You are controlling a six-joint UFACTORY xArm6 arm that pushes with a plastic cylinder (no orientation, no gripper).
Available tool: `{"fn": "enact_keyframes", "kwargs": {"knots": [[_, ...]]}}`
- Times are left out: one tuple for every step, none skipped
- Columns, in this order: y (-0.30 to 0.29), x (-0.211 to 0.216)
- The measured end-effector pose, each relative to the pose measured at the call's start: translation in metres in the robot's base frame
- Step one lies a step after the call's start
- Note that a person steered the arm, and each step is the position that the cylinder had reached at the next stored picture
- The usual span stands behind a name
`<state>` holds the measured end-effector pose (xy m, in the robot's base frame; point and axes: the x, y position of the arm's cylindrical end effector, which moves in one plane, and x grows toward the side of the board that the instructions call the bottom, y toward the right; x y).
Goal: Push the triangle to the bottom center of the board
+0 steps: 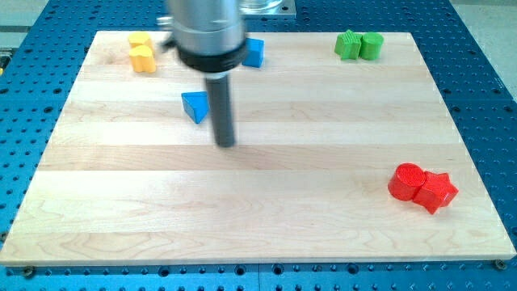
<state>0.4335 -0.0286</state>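
A blue triangle block (pixel 195 106) lies on the wooden board (pixel 258 218) at the upper left of centre. My tip (pixel 225 144) rests on the board just to the right of and slightly below the triangle, a small gap apart. The dark rod rises from the tip to the silver arm body at the view's top.
A second blue block (pixel 254 52) sits at the top, partly hidden behind the arm. Two yellow blocks (pixel 142 52) sit at the top left. Two green blocks (pixel 359 44) sit at the top right. A red cylinder (pixel 405 181) and a red star (pixel 437 191) touch at the lower right.
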Motion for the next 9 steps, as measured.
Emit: {"fn": "enact_keyframes", "kwargs": {"knots": [[-0.035,-0.073],[-0.09,-0.076],[-0.07,-0.031],[-0.017,0.029],[-0.006,0.008],[0.06,0.023],[0.048,0.057],[0.032,0.023],[-0.017,0.055]]}}
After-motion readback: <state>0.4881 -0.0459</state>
